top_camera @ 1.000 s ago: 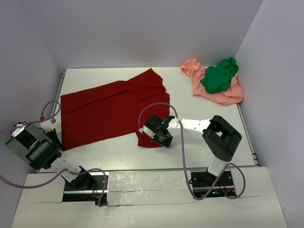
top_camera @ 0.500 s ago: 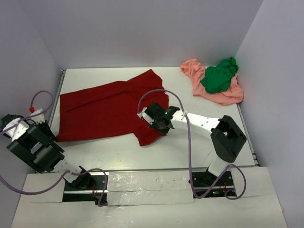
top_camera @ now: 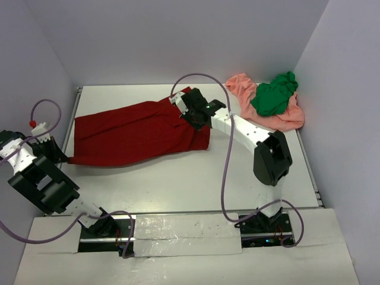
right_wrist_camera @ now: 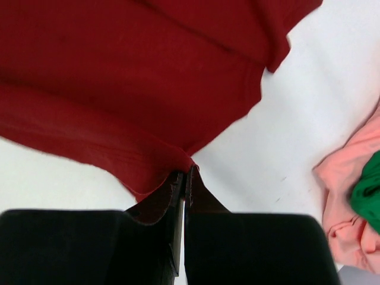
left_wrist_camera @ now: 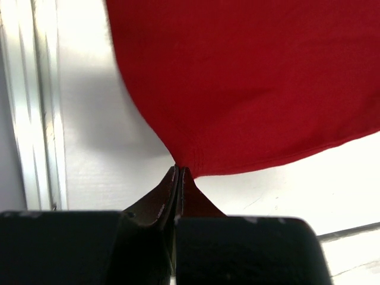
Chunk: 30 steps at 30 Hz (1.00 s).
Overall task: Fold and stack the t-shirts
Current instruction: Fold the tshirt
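Observation:
The dark red t-shirt (top_camera: pixel 133 132) lies across the middle left of the table, its near half lifted and carried toward the back. My left gripper (left_wrist_camera: pixel 178 172) is shut on its hem corner at the left (top_camera: pixel 71 159). My right gripper (right_wrist_camera: pixel 187 172) is shut on the shirt's right edge, over the shirt's far right part in the top view (top_camera: pixel 190 113). The red cloth fills part of both wrist views (left_wrist_camera: pixel 255 77) (right_wrist_camera: pixel 119 77). The salmon-pink t-shirt (top_camera: pixel 243 89) lies crumpled at the back right with the bright green t-shirt (top_camera: pixel 273 95) on top of it.
The white table (top_camera: pixel 196 178) has a raised rail along its left edge (top_camera: pixel 72 119). Grey walls close in on the left, back and right. The right arm's cable (top_camera: pixel 225 160) loops over the table. The pink and green cloth shows at the right of the right wrist view (right_wrist_camera: pixel 350 196).
Both grippers have pulled the red shirt's near edge toward the back; the right gripper went from the near middle to over the shirt's far right part, and the shirt now looks narrower.

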Available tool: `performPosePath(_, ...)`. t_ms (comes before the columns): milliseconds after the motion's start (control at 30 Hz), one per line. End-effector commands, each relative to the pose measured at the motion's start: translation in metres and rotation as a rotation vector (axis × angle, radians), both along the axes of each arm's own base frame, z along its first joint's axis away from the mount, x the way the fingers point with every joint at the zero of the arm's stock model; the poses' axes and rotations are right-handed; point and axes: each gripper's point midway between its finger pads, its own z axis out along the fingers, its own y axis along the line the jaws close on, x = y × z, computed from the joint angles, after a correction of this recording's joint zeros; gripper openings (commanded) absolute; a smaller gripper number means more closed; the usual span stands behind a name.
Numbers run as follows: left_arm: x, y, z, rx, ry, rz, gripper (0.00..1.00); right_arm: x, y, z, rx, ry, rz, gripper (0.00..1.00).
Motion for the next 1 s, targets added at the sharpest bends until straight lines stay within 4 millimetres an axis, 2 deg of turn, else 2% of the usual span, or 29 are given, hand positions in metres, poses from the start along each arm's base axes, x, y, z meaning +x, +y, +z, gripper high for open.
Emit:
performPosePath(0,0.031,0.003,0.019,0.005,-0.099,-0.018,0.00,0.031,0.015,0.001,0.012,-0.026,0.007,0.00)
performPosePath(33,0.035,0.001,0.021,-0.004,-0.106,-0.010,0.00,0.040,0.021,0.011,0.031,-0.050,0.010,0.00)
performPosePath(67,0.041,-0.001,0.023,-0.006,-0.116,-0.019,0.00,0.044,0.024,0.010,0.030,-0.049,0.008,0.00)
performPosePath(100,0.048,0.000,0.026,-0.009,-0.132,-0.012,0.00,0.052,0.025,0.000,0.022,-0.037,0.005,0.00)
performPosePath(133,0.053,-0.002,0.028,-0.012,-0.141,-0.015,0.00,0.061,0.030,0.011,0.040,-0.063,0.005,0.00)
performPosePath(167,0.059,-0.005,0.029,-0.015,-0.152,-0.023,0.00,0.067,0.031,0.010,0.035,-0.066,-0.001,0.00)
performPosePath(200,0.064,-0.004,0.031,-0.014,-0.162,-0.023,0.00,0.073,0.033,-0.001,0.024,-0.053,-0.002,0.00)
performPosePath(233,0.071,-0.003,0.034,-0.009,-0.180,-0.012,0.00,0.085,0.034,0.014,0.050,-0.087,-0.016,0.00)
performPosePath(267,0.079,-0.004,0.037,-0.003,-0.193,-0.022,0.00,0.091,0.035,0.014,0.051,-0.090,-0.020,0.00)
performPosePath(300,0.083,-0.005,0.037,-0.012,-0.197,-0.007,0.00,0.098,0.035,0.004,0.038,-0.082,-0.024,0.00)
performPosePath(333,0.092,-0.004,0.040,0.003,-0.220,-0.010,0.00,0.110,0.036,0.018,0.056,-0.116,-0.035,0.00)
performPosePath(400,0.101,-0.003,0.042,0.003,-0.232,0.002,0.00,0.127,0.036,0.023,0.061,-0.141,-0.048,0.00)
performPosePath(633,0.125,-0.001,0.033,0.010,-0.241,0.012,0.00,0.171,0.008,0.030,0.054,-0.212,-0.127,0.00)
performPosePath(967,0.137,-0.004,0.006,0.003,-0.216,0.024,0.00,0.189,-0.028,0.013,0.035,-0.208,-0.192,0.00)
